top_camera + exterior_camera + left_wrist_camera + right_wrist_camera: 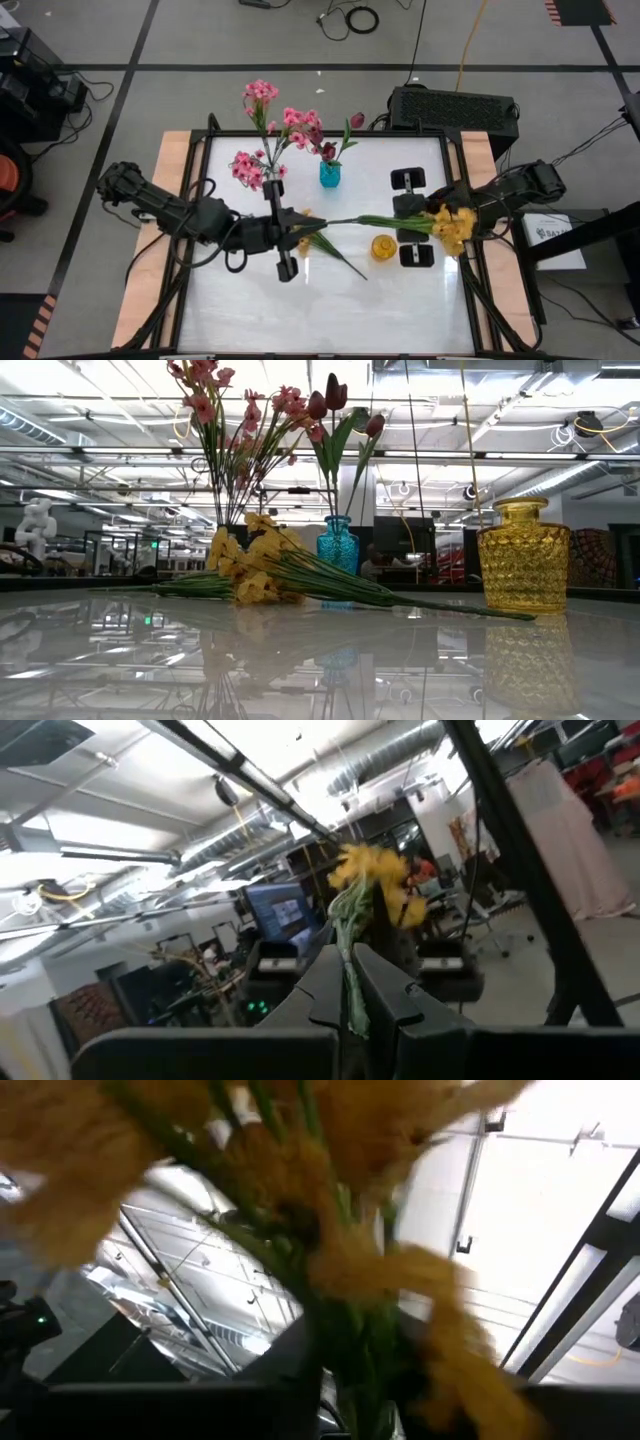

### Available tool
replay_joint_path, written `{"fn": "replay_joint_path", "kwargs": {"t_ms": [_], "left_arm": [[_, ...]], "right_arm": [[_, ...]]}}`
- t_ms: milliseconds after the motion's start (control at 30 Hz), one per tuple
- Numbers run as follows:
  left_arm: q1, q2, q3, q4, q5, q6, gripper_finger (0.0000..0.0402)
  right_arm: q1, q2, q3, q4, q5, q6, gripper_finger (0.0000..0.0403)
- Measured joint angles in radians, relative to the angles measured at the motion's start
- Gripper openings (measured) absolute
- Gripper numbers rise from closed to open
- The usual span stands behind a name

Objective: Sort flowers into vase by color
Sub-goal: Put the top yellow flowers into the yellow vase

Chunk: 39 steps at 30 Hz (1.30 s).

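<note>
Two tools share one yellow spray (400, 222) at mid-frame: left tool (300, 228) clamped on its stem, right tool (440, 222) closing around its green stems. Glossy white table (400, 310) mirrors the ceiling lights; grey floor surrounds.
</note>
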Motion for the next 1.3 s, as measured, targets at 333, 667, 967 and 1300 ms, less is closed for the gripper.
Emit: {"fn": "replay_joint_path", "kwargs": {"t_ms": [333, 667, 967, 1300], "left_arm": [[-0.026, -0.006, 0.0, -0.198, -0.315, 0.018, 0.011], [-0.144, -0.006, 0.0, -0.634, -0.687, -0.21, 0.03], [-0.177, 0.006, 0.0, -1.08, -0.603, -0.748, 0.031], [-0.177, 0.15, -0.001, -1.17, -0.472, -0.874, 0.0297]], "right_arm": [[0.0, -0.069, 0.0, -0.146, 0.107, 0.032, 0.0007], [0.01, -0.376, 0.0, -0.801, 0.368, 0.094, 0.0006], [0.01, -0.601, 0.0, -1.461, 0.532, 0.288, 0.0006], [0.025, -0.625, 0.0, -1.813, 0.524, 0.534, 0.0006]]}}
